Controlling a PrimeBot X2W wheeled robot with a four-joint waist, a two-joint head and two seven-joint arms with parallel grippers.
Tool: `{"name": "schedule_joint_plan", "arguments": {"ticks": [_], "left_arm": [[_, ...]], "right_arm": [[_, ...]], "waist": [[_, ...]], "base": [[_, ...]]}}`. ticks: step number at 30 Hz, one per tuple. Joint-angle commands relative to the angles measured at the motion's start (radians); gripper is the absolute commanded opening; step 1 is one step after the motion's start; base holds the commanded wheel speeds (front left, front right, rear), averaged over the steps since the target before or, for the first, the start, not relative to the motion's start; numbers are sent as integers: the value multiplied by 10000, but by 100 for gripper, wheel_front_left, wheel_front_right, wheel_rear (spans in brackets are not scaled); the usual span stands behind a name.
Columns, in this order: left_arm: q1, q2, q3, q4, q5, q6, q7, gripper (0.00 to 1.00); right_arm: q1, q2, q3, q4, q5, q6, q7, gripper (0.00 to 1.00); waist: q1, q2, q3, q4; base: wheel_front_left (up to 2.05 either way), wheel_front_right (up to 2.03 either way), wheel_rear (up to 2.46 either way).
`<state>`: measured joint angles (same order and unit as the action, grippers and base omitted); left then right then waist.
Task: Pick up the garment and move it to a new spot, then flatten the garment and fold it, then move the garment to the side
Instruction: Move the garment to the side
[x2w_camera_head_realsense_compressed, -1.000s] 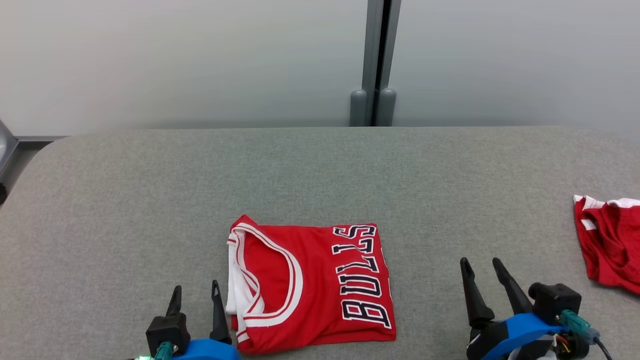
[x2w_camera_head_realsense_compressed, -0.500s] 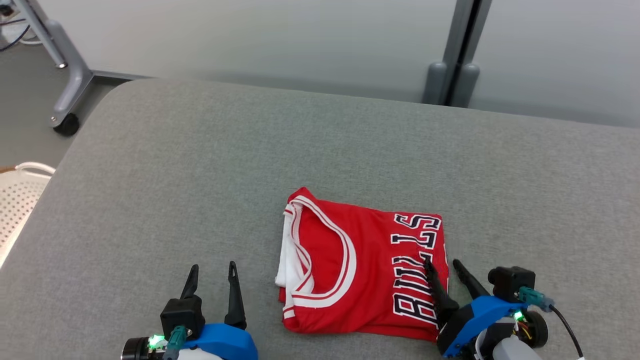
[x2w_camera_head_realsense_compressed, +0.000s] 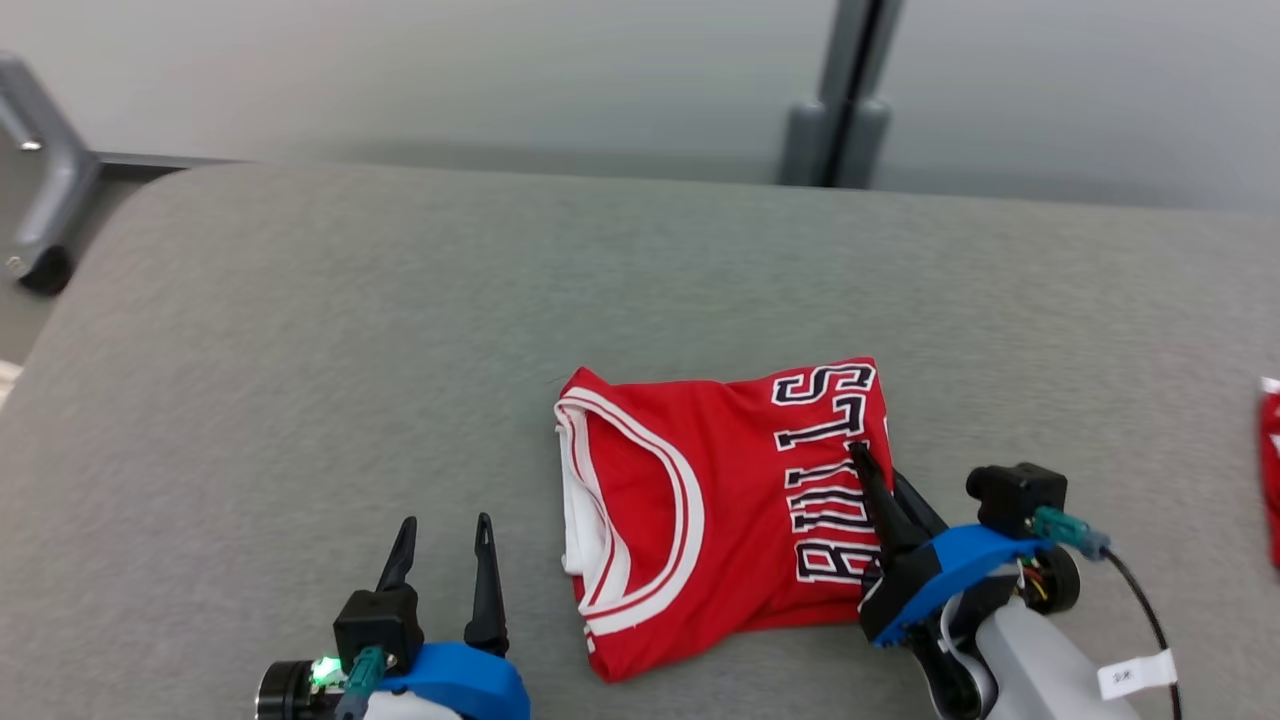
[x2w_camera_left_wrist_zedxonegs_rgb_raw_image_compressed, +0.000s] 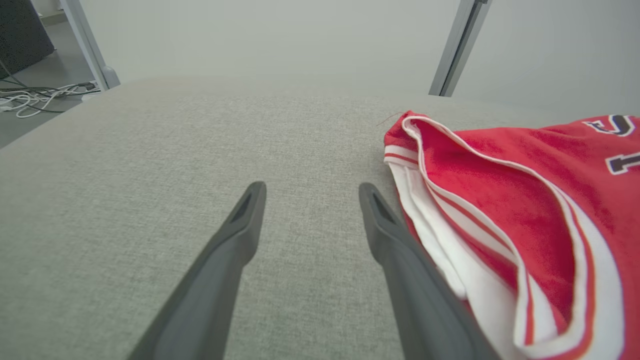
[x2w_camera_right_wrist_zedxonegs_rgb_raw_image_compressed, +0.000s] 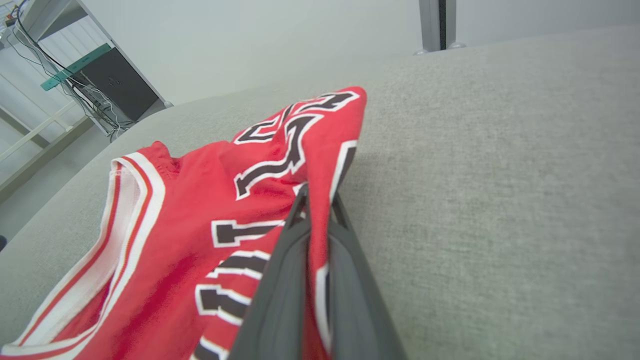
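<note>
- We count two grippers: left gripper (x2w_camera_head_realsense_compressed: 445, 525) spread, empty, just left of the garment.
- Right gripper (x2w_camera_head_realsense_compressed: 878, 468) pinches the garment's right edge.
- One folded red garment (x2w_camera_head_realsense_compressed: 700, 480), mid-table (x2w_camera_head_realsense_compressed: 300, 350).
- One more red cloth (x2w_camera_head_realsense_compressed: 1270, 470), right edge.

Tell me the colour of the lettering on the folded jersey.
Black with white outlines, on the red jersey; clearest in head view.

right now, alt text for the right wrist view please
The right gripper is shut on the edge of a folded red Bulls jersey, which lies on a grey fabric-covered table. A grey post stands behind.
</note>
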<state>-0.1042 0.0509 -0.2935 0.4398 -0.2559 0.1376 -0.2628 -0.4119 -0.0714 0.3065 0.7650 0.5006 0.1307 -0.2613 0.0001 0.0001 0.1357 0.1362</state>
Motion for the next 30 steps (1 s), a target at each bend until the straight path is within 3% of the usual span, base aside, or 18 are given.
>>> {"name": "schedule_joint_plan", "arguments": {"ticks": [1,10,18,21,30], "left_arm": [[-105,-7,-97,-23,-70,-64,-24,100],[-197,-2,-293,-9,-453,58,-24,100],[-450,-9,-307,168,-448,72,-24,100],[-659,-1,-359,279,-393,34,-22,100],[-1117,2,-481,678,-185,-15,-24,100]], "right_arm": [[-52,-97,-66,-239,-62,1,-44,0],[-83,-94,578,-1251,45,1,-50,0],[35,-189,953,-1532,304,1,-51,0],[-7,-333,946,-1615,398,1,-49,0],[-981,-920,763,-1609,-703,1,-50,0]], "waist": [[-1,-1,-456,-709],[-1,-1,-778,-3956],[-1,-1,-461,-6206],[-1,-1,-211,-6640],[-1,-1,412,-6729]], "base": [[0,0,0],[0,0,0],[0,0,0],[0,0,0],[0,0,0]]}}
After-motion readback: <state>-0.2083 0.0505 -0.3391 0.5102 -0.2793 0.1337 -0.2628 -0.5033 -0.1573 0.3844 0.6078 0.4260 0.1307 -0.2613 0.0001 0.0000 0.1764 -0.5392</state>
